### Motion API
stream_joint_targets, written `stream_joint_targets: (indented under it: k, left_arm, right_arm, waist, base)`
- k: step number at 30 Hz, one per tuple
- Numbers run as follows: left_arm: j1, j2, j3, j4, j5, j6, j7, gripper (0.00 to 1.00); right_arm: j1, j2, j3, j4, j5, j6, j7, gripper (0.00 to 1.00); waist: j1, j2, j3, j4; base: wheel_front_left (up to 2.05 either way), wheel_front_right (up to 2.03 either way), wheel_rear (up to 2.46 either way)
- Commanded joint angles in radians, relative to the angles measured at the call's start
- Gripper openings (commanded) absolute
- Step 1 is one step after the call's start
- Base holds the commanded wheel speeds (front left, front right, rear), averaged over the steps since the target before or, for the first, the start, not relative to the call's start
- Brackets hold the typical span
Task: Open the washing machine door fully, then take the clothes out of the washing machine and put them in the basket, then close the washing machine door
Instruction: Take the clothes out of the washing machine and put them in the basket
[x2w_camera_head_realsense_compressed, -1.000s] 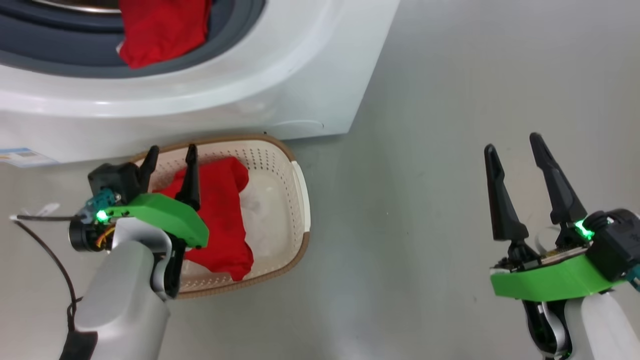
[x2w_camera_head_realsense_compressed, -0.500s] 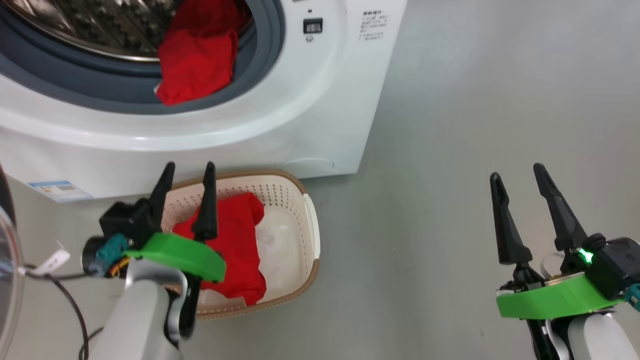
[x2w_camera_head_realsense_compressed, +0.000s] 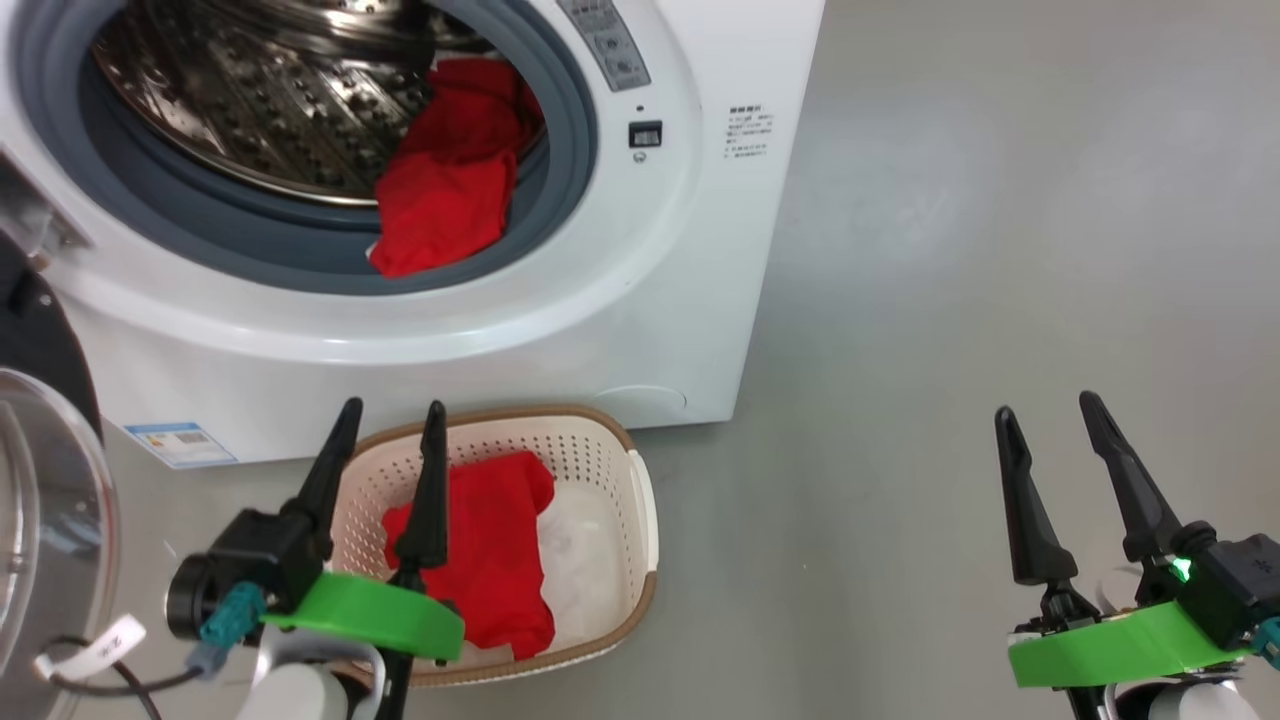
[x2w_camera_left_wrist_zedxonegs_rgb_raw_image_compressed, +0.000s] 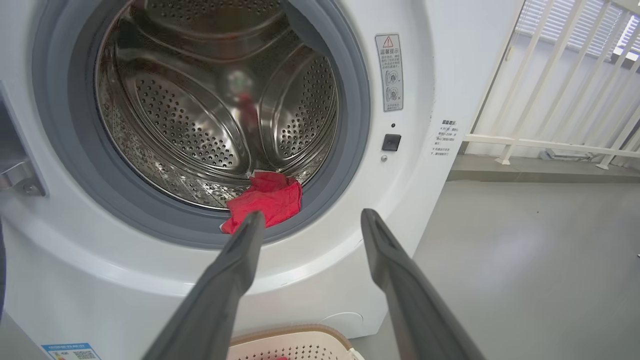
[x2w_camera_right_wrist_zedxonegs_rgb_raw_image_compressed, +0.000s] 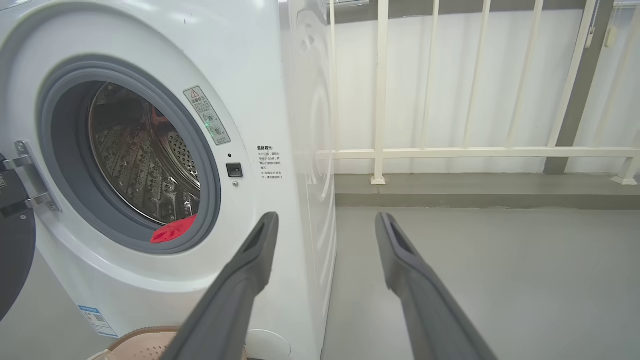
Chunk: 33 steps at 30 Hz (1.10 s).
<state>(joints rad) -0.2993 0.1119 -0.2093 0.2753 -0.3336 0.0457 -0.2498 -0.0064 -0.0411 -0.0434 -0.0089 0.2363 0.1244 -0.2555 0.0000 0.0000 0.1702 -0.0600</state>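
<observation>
Risk notes, then changes.

- Left gripper: jaws wide apart, holding nothing. It hangs at lower left of the head view, with its tips over the far rim of the basket.
- Right gripper: also spread and empty, lower right, well apart from the washing machine.
- Clothes: one red garment lies at the lower right of the drum mouth, its edge draped onto the grey gasket. Another red garment lies inside the basket, just below the machine front.
- The washing machine door stands swung open at the left edge.

Possible failures, as I judge them:
- A pinch on the thin draped edge alone may slip, and the cloth would land on the floor beside the basket.
- Fingers reaching low may nip the gasket along with the cloth.
- Shutting the door while cloth crosses the gasket would trap it.
- The left forearm sits low over the basket and could nudge it.

Versus one second ago:
- The whole head picture is shifted, so the camera has moved.
- More of the drum now shows and the door glass enters at lower left.
- Garments lie as before.
- Both grippers remain open.
</observation>
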Motion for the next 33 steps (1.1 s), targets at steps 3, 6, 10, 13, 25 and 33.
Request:
stream_joint_targets:
  k: [3,6,10,13,25,33]
  left_arm:
    - [0.038,0.026,0.026,-0.074,0.009,0.025,-0.005,1.00]
    - [0.072,0.034,0.029,-0.112,0.016,0.046,0.005,1.00]
    - [0.109,0.041,0.034,-0.147,0.017,0.063,0.014,1.00]
    - [0.150,0.046,0.040,-0.189,0.019,0.084,0.025,1.00]
    - [0.270,0.055,0.041,-0.302,0.020,0.139,0.073,1.00]
    - [0.280,0.059,0.039,-0.316,0.019,0.149,0.080,1.00]
  right_arm:
    - [0.007,-0.009,0.017,-0.030,-0.012,0.006,-0.006,1.00]
    - [0.017,-0.009,0.012,-0.034,-0.012,0.006,-0.006,1.00]
    - [0.032,-0.009,0.004,-0.039,-0.010,0.006,-0.006,1.00]
    - [0.051,-0.009,-0.004,-0.042,-0.005,0.006,-0.006,1.00]
    - [0.098,-0.009,-0.020,-0.056,0.007,0.006,-0.006,1.00]
    - [0.100,-0.009,-0.017,-0.055,0.007,0.006,-0.006,1.00]
  waist:
    - [0.0000,0.0000,-0.030,0.009]
    - [0.0000,0.0000,-0.042,0.008]
    - [0.0000,0.0000,-0.058,0.008]
    - [0.0000,0.0000,-0.075,0.007]
    - [0.0000,0.0000,-0.115,0.016]
    - [0.0000,0.0000,-0.114,0.017]
  base:
    - [0.00,0.00,0.00]
    - [0.00,0.00,0.00]
    - [0.00,0.00,0.00]
    - [0.00,0.00,0.00]
    - [0.00,0.00,0.00]
    - [0.00,0.00,0.00]
